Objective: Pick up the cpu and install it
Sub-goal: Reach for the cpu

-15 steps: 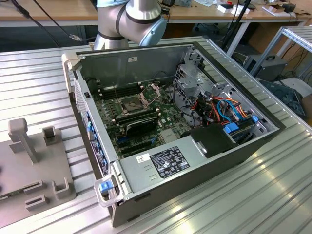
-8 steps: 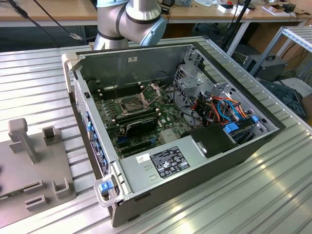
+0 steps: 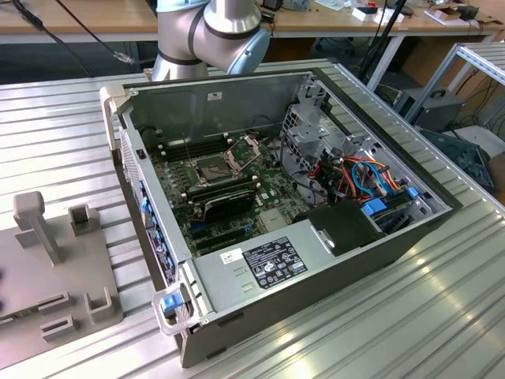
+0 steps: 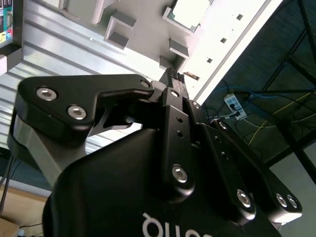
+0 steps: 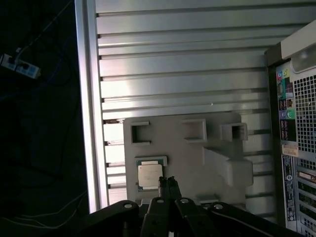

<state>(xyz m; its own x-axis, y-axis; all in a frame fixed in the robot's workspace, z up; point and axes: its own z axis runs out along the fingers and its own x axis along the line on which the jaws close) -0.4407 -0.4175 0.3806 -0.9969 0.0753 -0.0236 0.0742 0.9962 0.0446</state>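
Note:
The cpu [image 5: 149, 175] is a small silver-grey square lying flat in a recess of the grey holder plate [image 5: 187, 158]. In the second wrist view the cpu [image 4: 190, 12] looks bright, at the edge of that plate [image 4: 140, 12]. My gripper [image 5: 168, 180] hangs above the plate with its black fingers pressed together, shut on nothing, and its tips sit just beside the cpu, apart from it in height. The second wrist view shows the same shut gripper [image 4: 174, 73]. In the exterior view the motherboard's socket [image 3: 215, 167] lies open, its metal frame [image 3: 249, 146] hinged up.
The open computer case [image 3: 316, 205] lies on the ribbed metal table [image 3: 442, 316], with its rear panel [image 5: 296, 148] close to the holder plate. The plate carries raised blocks and posts [image 5: 229, 168]. The table edge [image 5: 91, 98] runs past the cpu, with dark floor and cables beyond.

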